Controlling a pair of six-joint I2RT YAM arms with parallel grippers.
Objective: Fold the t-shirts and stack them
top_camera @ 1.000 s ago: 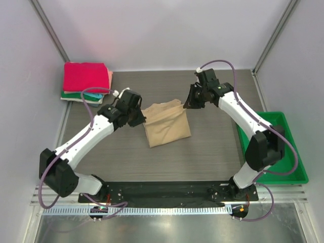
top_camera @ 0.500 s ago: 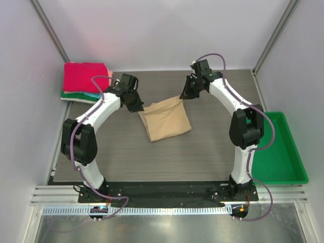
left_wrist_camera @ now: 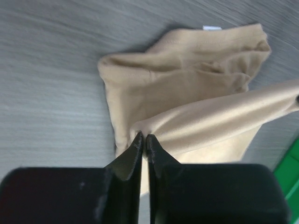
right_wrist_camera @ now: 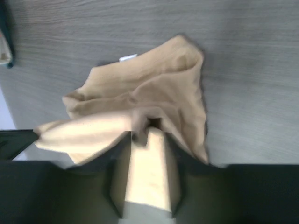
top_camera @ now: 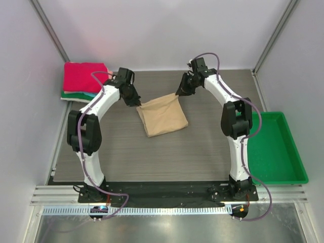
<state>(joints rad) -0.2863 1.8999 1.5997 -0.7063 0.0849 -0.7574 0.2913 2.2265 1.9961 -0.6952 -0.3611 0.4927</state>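
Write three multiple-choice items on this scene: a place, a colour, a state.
1. Where does the stack of folded cloth t-shirts lie on the grey wood-grain table? A far left corner; B near right corner; C centre.
2. What colour is the stack's top shirt? A teal; B pink-red; C tan.
3. The tan cloth t-shirt is: A lying free; B draped over the stack; C pinched by the left fingers only.
Key: A, the top view shows it there; B, pink-red lies uppermost; C, only the left wrist view shows cloth between shut fingers.

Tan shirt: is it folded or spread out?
Folded: shirt lies doubled in layers; left gripper pinches one of its far corners.
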